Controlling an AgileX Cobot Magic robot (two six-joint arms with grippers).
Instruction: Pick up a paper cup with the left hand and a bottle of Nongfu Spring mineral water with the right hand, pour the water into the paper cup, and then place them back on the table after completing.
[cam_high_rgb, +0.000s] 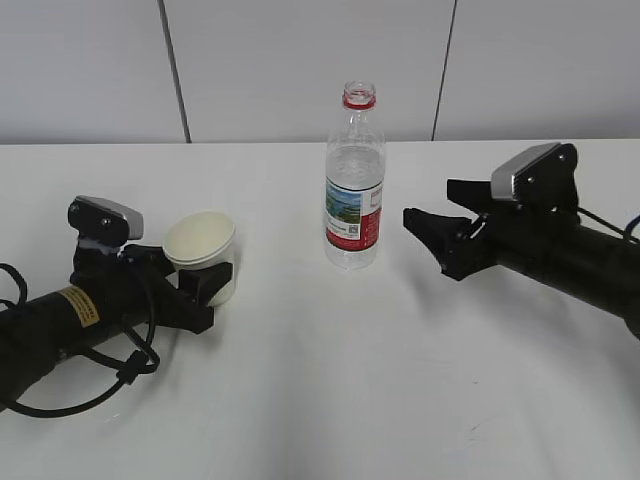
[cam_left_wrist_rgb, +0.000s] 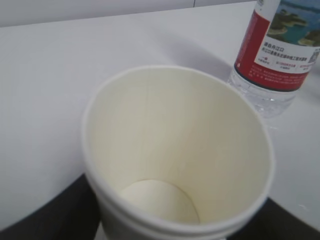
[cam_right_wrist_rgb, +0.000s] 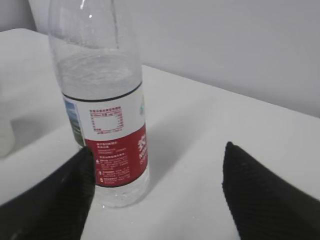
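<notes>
Spanning white table (cam_high_rgb: 330, 400), pale panelled wall (cam_high_rgb: 300, 60) behind, left pincer (cam_high_rgb: 205, 285) grasping paper cup (cam_high_rgb: 202, 255), right pincer (cam_high_rgb: 440, 230) released.

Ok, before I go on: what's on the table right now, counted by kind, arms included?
Paper cup: 1
Water bottle: 1
Robot arms: 2, the left hand around the cup and the right hand open beside the bottle
Total: 4, all on the table

Bright even light, soft shadows, wrist views slightly blurred
</notes>
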